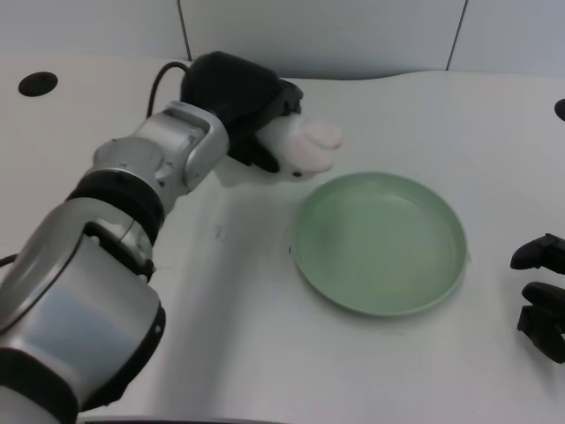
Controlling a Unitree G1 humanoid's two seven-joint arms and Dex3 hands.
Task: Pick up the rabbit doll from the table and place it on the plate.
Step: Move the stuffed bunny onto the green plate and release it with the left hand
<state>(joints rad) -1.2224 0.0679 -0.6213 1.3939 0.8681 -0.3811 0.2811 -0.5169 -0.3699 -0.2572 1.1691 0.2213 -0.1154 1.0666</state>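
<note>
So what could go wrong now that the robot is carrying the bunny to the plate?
The left hand holds the rabbit doll only by its back part, with its pink ears sticking out free, so it might slip out early. The doll is still beside the green plate, near its far left rim, not over the middle; letting go now could drop it on the table or on the rim.
</note>
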